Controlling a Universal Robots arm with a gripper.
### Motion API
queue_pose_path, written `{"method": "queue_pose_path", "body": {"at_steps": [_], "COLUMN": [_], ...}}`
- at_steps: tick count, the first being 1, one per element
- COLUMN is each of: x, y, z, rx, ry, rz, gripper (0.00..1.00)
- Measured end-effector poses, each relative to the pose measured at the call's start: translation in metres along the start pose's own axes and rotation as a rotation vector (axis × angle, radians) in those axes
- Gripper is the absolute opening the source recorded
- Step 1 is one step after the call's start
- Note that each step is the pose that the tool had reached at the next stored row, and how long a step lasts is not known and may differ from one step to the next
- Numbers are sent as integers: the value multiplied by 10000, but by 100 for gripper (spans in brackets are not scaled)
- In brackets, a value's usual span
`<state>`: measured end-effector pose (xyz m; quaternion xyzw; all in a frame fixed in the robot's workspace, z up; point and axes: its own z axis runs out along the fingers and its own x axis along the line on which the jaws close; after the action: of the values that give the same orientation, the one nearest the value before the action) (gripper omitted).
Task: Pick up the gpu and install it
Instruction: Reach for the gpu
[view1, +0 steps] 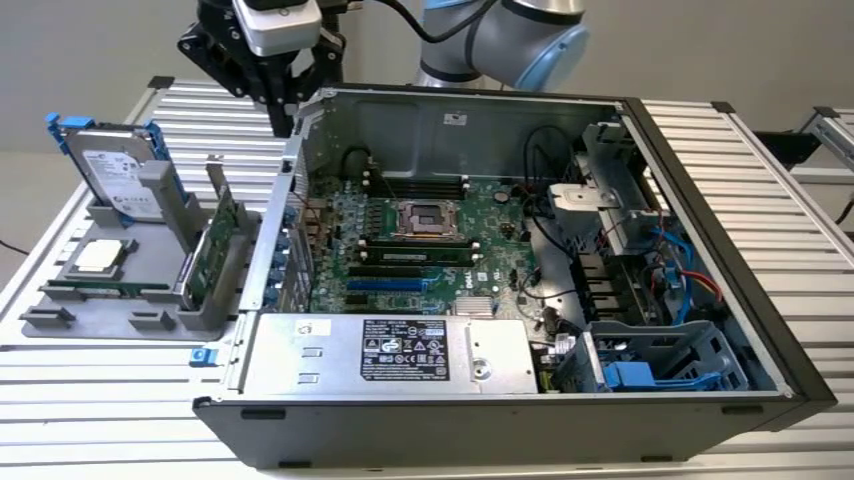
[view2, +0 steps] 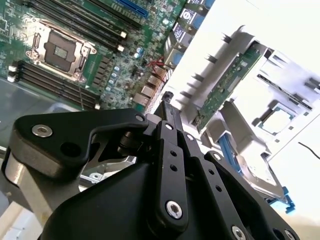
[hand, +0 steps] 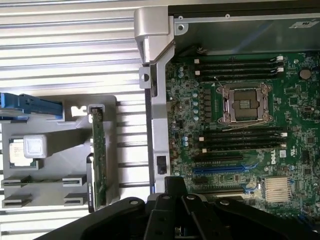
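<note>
— Hand (view1: 280, 120) first: how do its fingers stand?

— Pressed together, tip against tip, with nothing pinched between them. It hangs pointing down, over the rear wall of the open computer case (view1: 747, 250). Whether it touches the metal I cannot tell.

— And the gpu (view1: 220, 250)?

— Below the hand and well apart from it, outside the case. It is on the side of the rear wall away from the motherboard (view1: 441, 250). It stands on its long edge in a slot of a grey holder (view1: 80, 300), which rests on the slatted counter (view1: 107, 400). In the first wrist view it shows edge-on, green, running alongside the case wall.

— What shares the holder with it?

— A hard drive (view1: 114, 170) with blue rails stands upright, farther from the hand than the gpu. A processor chip (view1: 96, 257) lies flat, beyond the gpu from the case wall.

— And inside the case?

— On the hand's other side, the motherboard lies flat on the case floor. A processor socket (view1: 424, 215) sits near its middle, with black memory slots on either side. Blue and black expansion slots (view1: 380, 285) lie next to those. A silver power supply (view1: 387, 350) sits along one end of the case, lower than the hand and well apart from it.
</note>
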<state>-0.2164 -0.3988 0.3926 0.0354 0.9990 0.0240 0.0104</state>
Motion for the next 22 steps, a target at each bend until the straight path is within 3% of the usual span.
{"method": "queue_pose_path", "body": {"at_steps": [22], "x": [417], "y": [-30], "z": [-9], "rx": [0], "ry": [0], "rz": [0], "gripper": [0]}}
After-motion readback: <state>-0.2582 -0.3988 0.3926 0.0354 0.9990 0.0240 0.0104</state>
